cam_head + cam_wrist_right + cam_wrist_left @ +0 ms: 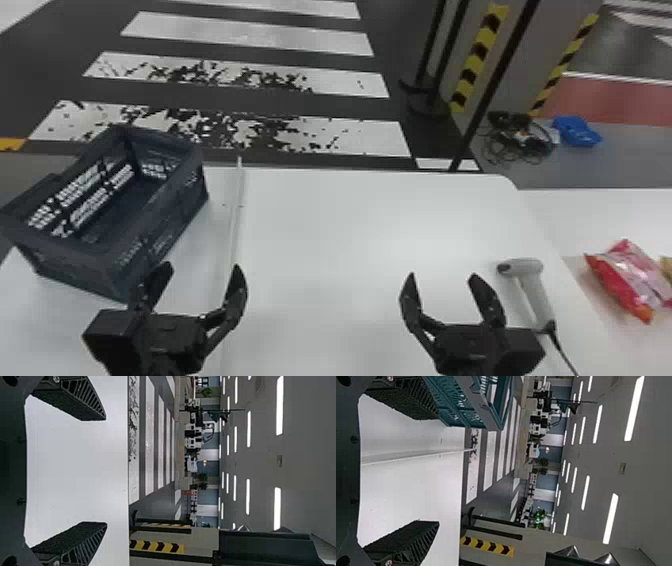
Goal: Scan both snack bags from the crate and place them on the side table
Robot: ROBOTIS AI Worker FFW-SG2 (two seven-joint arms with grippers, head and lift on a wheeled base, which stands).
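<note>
In the head view my left gripper (202, 280) stands open over the white table, just in front of the crate's near right corner; its spread fingers also frame the left wrist view, as gripper (429, 471). The dark crate (165, 225) sits at the table's left, its visible inside bare. My right gripper (442, 280) is open with nothing held, left of the grey scanner (535, 290), which lies on the table. Two wide-apart fingers of the right gripper (99, 471) show in its wrist view. A red and pink snack bag (630, 280) lies on the side table, against a yellowish item (666, 267) at the edge.
A thin raised strip (235, 210) runs front to back on the main table (370, 225), right of the crate. The scanner's cable (562, 350) trails to the front edge. The side table (575, 215) adjoins on the right. Beyond are black poles and a striped pillar.
</note>
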